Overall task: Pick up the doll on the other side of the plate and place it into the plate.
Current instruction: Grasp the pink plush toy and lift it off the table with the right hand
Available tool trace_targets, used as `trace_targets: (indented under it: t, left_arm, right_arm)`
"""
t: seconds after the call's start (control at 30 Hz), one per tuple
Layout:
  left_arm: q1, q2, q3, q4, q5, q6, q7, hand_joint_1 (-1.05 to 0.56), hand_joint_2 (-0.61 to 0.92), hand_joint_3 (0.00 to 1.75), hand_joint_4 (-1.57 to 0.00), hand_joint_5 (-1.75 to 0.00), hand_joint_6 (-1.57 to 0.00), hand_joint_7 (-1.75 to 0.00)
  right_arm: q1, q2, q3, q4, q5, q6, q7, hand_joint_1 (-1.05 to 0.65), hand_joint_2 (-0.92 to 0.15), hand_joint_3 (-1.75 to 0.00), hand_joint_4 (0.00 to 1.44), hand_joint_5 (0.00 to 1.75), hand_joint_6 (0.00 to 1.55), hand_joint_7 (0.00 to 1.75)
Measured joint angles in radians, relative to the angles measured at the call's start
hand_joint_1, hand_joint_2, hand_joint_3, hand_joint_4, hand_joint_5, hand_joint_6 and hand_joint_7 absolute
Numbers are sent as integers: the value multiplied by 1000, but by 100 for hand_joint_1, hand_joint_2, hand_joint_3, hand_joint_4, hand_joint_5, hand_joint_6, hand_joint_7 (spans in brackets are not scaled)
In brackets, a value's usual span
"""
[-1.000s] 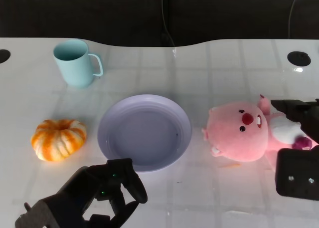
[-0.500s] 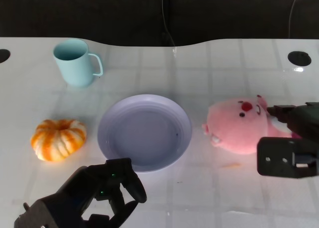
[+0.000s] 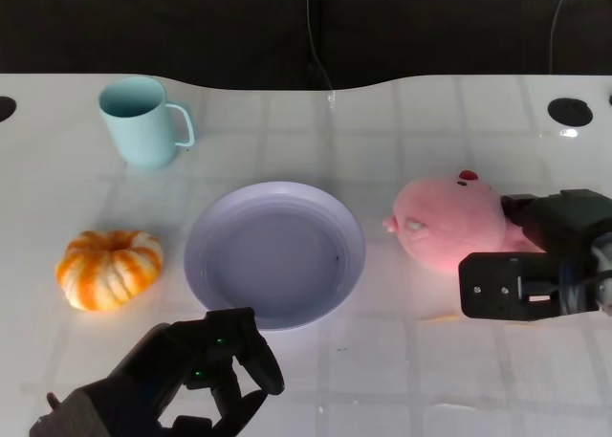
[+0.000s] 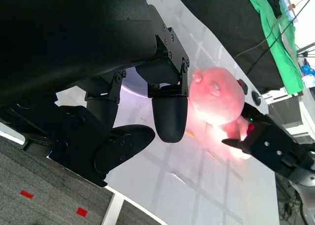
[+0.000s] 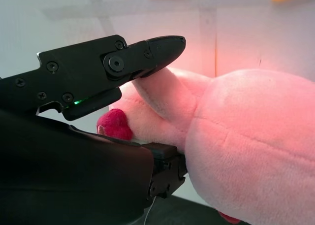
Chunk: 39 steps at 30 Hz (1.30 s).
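The right hand (image 3: 535, 255) now has its open fingers around the pink plush doll's body, with one black finger (image 5: 147, 55) pressed over the soft pink limb and the palm under it, as the right wrist view shows. One second ago the doll lay on its back with the face turned up to the camera; half a second ago it was already turning, and now it is rolled so that the face looks away and only the red nose shows at the top of the head. I judge from this that the grasp is still being made, though I cannot tell whether the doll is already free of the table. It is just beside the right edge of the lavender plate (image 3: 201, 265), not yet in it, so the carrying to the left and the release are not done. The left hand (image 3: 206, 375) rests near the front edge with its fingers curled in and nothing inside, as before. On the white table (image 3: 402, 360), which has faint tile lines, stand also a light blue mug (image 3: 139, 121) behind the plate and an orange striped pumpkin (image 3: 107, 268) left of it. Behind the table the room is dark, with a cable hanging down.
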Motion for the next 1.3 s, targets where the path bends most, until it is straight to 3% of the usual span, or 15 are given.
trace_targets:
  t: [0.07, 0.1, 0.13, 0.27, 0.47, 0.5, 0.57, 0.6, 0.67, 0.77, 0.8, 0.83, 0.93, 1.03, 1.3]
  left_arm:
    - [0, 0, 0, -1, 1, 3, 0, -22, 54, 102, -65, -175, -65, -142]
    - [0, 0, 0, -3, 2, 7, 0, -22, 54, 103, -65, -175, -64, -142]
    - [0, 0, 0, -5, 2, 10, 0, -21, 54, 103, -65, -175, -64, -142]
    - [0, 0, 0, -20, 2, 18, 0, -19, 54, 105, -63, -175, -63, -142]
    - [1, -1, 0, -20, 2, 18, 0, -19, 53, 106, -65, -175, -63, -142]
    - [1, -1, 0, -20, 1, 18, 0, -19, 53, 106, -66, -175, -64, -142]
    - [3, -1, 0, -20, 0, 18, 0, -18, 53, 106, -65, -175, -64, -141]
    - [3, -1, 1, -20, 0, 18, 0, -18, 53, 107, -64, -175, -64, -141]
    - [4, -1, 1, -20, -1, 18, 0, -18, 52, 107, -63, -175, -64, -141]
    - [5, -1, 2, -20, -2, 17, 0, -19, 53, 107, -65, -175, -64, -141]
    - [6, 0, 2, -20, -1, 16, 0, -19, 53, 107, -66, -175, -64, -141]
    - [6, 1, 2, -20, -1, 16, 0, -19, 53, 107, -67, -175, -64, -141]
    - [11, 3, 3, -22, -1, 16, 0, -19, 54, 106, -64, -175, -64, -141]
    - [17, 4, 3, -22, -2, 16, 0, -19, 55, 105, -62, -175, -64, -141]
    - [17, 5, 1, -23, -1, 13, 0, -18, 58, 101, -63, -175, -64, -141]
  right_arm:
    - [1, 18, -15, 28, 21, -11, -76, -34, -92, -4, 78, 17, 87, 11]
    - [5, 28, -29, 43, 38, -25, -126, -28, -91, -2, 94, 37, 105, 10]
    - [10, 35, -39, 54, 48, -43, -173, -27, -91, -1, 96, 55, 113, 7]
    - [15, 40, -43, 92, 59, -117, -290, -27, -92, -13, 91, 92, 124, 4]
    - [5, 39, -22, 128, 48, -152, -351, -27, -92, -19, 81, 112, 123, 2]
    - [5, 39, -22, 131, 49, -152, -361, -27, -92, -17, 79, 134, 126, 3]
    - [5, 45, -33, 136, 60, -150, -382, -26, -92, -13, 77, 160, 129, 16]
    - [6, 52, -43, 137, 67, -146, -397, -27, -92, -13, 77, 155, 118, 34]
    - [11, 60, -48, 137, 75, -140, -431, -26, -91, -12, 81, 147, 111, 46]
    - [24, 75, -66, 135, 87, -133, -483, -24, -87, -23, 78, 169, 90, 106]
    - [28, 78, -80, 132, 100, -131, -491, -24, -78, -45, 78, 171, 85, 118]
    - [32, 79, -90, 127, 111, -127, -492, -24, -71, -60, 77, 170, 85, 117]
    - [46, 88, -147, 92, 173, -121, -492, -20, -48, -112, 88, 174, 78, 158]
    - [48, 86, -178, 50, 206, -127, -493, -21, -40, -128, 93, 175, 79, 166]
    - [42, 88, -197, -91, 220, -123, -417, -16, -29, -143, 95, 175, 79, 174]
